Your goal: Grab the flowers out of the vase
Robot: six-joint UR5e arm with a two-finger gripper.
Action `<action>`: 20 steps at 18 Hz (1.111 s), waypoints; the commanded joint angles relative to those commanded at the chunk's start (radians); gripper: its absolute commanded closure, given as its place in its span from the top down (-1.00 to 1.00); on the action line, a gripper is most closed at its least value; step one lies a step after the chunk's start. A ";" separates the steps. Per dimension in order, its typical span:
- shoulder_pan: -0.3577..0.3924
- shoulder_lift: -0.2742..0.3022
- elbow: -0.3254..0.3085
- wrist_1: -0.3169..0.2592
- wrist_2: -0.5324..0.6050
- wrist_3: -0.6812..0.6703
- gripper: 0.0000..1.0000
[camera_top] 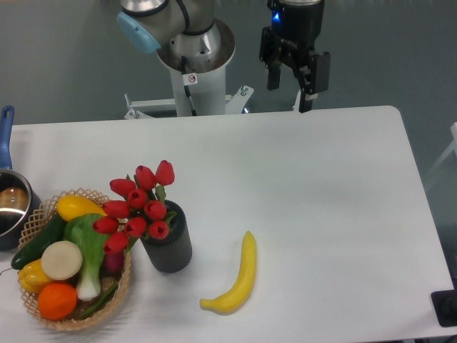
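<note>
The flowers (138,205), a bunch of red closed tulip buds with green leaves, stand in the vase (169,244), a short dark ribbed cylinder at the table's front left. The bunch leans left over the wicker basket. My gripper (289,98) hangs high above the table's far edge, well to the right of and behind the flowers. Its two black fingers point down with a gap between them, open and holding nothing.
A wicker basket (44,211) of vegetables and fruit sits left of the vase, touching the tulips. A steel pot with a blue handle (6,207) is at the left edge. A yellow banana (239,277) lies right of the vase. The arm's base (193,78) stands behind the table.
</note>
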 joint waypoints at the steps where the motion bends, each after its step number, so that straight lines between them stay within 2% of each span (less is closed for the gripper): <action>1: 0.000 0.000 0.000 0.002 0.000 0.002 1.00; 6: -0.005 0.003 -0.009 0.015 0.000 -0.011 1.00; 13: 0.000 0.018 -0.061 0.024 -0.011 -0.020 1.00; 15: -0.002 0.025 -0.104 0.086 -0.035 -0.035 1.00; 17: -0.008 0.029 -0.130 0.156 -0.043 -0.115 1.00; 20: -0.015 0.018 -0.132 0.184 -0.060 -0.221 1.00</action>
